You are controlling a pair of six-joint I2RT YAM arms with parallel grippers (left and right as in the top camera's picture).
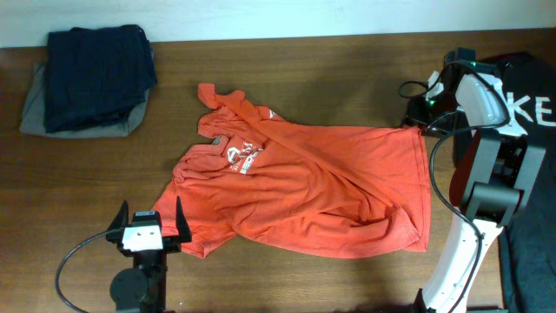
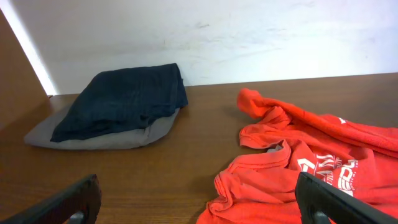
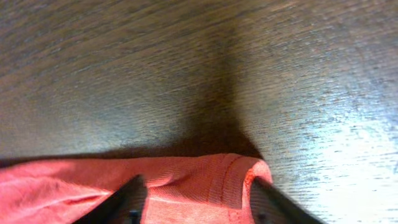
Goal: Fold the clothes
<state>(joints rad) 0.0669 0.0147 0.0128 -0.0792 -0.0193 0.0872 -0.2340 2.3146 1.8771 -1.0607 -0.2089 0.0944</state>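
My right gripper (image 3: 199,202) is low over the table (image 3: 186,62), jaws partly apart, with a corner of the shirt (image 3: 81,186) lying between them. That corner is the rolled hem (image 3: 239,171). From the wrist view I cannot tell whether the fingers (image 3: 127,199) have bitten on the cloth or only straddle it. Overhead, this gripper (image 1: 415,122) is at the shirt's far right corner.

My left gripper (image 1: 149,222) has its jaws wide apart and empty. It sits at the shirt's near left edge, just beside a sleeve.

The shirt (image 1: 330,183) lies rumpled across the middle of the table, collar to the left and white lettering (image 1: 245,156) facing up. A long diagonal ridge runs from the collar toward the near right corner, which is bunched. A folded pile (image 1: 91,78) of dark and grey clothes sits in the far left corner, well apart.

I judge the shirt to be thin cotton: light, limp and unable to hold any shape. It should drag and wrinkle on the wood rather than slide clean. The hems and seams look like the best holds, since the doubled cloth gives the fingers something to pinch. I'd want the right jaws deep over that hem corner, catching both layers, and the left on the sleeve or shoulder seam. It likely needs lifting and spreading flat before any fold.
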